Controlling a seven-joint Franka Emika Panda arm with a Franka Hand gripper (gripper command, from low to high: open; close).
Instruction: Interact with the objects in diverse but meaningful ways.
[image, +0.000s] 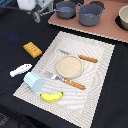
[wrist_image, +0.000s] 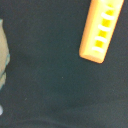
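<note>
While the gripper (image: 36, 15) hung at the exterior view's upper left, too blurred to tell spread or pressed, nothing appeared held. The orange block (image: 32, 49) lay left of the placemat (image: 100, 70); fish (image: 20, 69), cup (image: 34, 81) and banana (image: 51, 96) sat lower left, seemingly untouched.

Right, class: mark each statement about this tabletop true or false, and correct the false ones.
1. The yellow banana lies on the woven placemat. True.
2. The pale blue cup stands upright on the round plate. False: it lies on its side at the placemat's edge, off the plate.
3. The orange ridged block sits on the dark cloth, off the placemat. True.
4. The white fish is inside a grey pot. False: it lies on the dark cloth beside the placemat.
5. The knife and the fork flank the plate. True.
</note>
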